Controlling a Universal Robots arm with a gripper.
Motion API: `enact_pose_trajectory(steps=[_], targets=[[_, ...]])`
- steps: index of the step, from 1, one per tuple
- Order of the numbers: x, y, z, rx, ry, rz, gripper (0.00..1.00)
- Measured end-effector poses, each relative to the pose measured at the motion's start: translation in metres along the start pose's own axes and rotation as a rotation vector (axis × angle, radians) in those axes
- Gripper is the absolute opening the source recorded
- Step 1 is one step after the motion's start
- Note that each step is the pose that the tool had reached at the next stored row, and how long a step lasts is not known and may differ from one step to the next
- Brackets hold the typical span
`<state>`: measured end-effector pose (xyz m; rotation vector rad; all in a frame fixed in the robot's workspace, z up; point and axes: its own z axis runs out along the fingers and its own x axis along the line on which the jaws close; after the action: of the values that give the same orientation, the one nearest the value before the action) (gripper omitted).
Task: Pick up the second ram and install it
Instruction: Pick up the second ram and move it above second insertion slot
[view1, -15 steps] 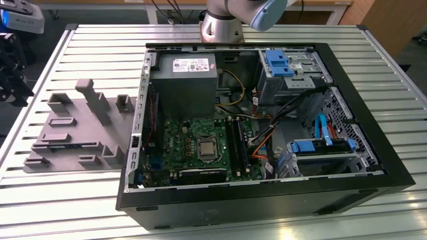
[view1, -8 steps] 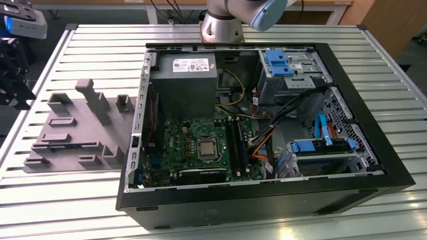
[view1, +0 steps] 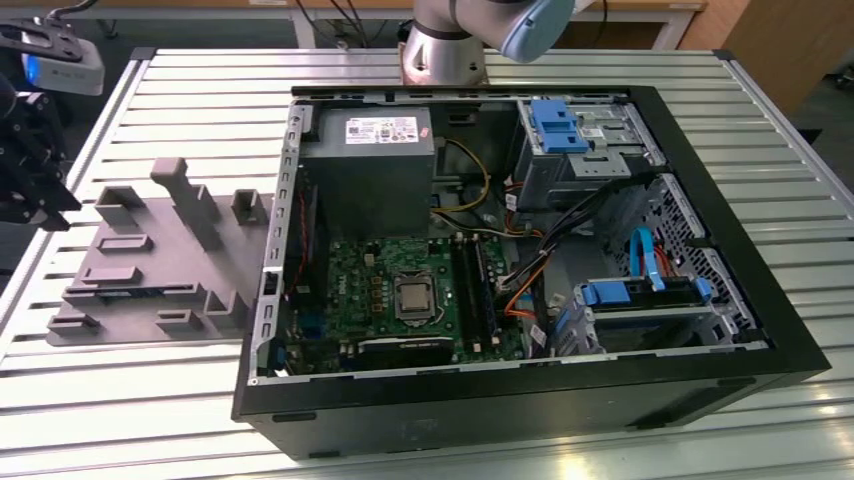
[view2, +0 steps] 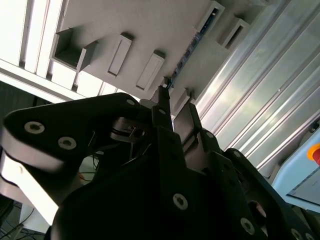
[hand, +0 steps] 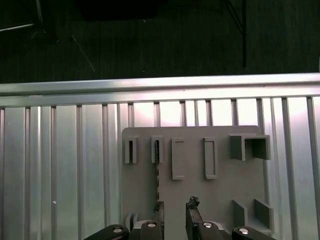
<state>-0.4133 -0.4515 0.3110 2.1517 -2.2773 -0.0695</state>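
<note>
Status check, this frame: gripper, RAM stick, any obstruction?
Gripper open, empty, above grey moulded plastic holder. Thin dark green-blue circuit-board stick seated edge-on in holder, ungripped. Nothing visible blocking it.

One white label (view1: 380, 130) with print is on the grey power supply (view1: 367, 180), well apart from the jaws of the gripper (hand: 175, 206); its print cannot be read.

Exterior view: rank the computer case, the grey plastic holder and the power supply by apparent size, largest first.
1. the computer case, by far the largest.
2. the grey plastic holder.
3. the power supply, somewhat smaller; it sits farther back inside the case, so its gap to the holder is less sure.
</note>
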Motion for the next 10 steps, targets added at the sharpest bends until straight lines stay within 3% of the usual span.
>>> enact_pose_trajectory(steps=[4,7,10], targets=[[0.0009,-0.0003,0.0070,0.0022,-0.0001,0.000,0.32],[0.0012,-0.0004,0.0103,0.0027,0.0006,0.000,0.45],[0.0014,-0.0006,0.0118,0.0027,0.0021,0.000,0.45]])
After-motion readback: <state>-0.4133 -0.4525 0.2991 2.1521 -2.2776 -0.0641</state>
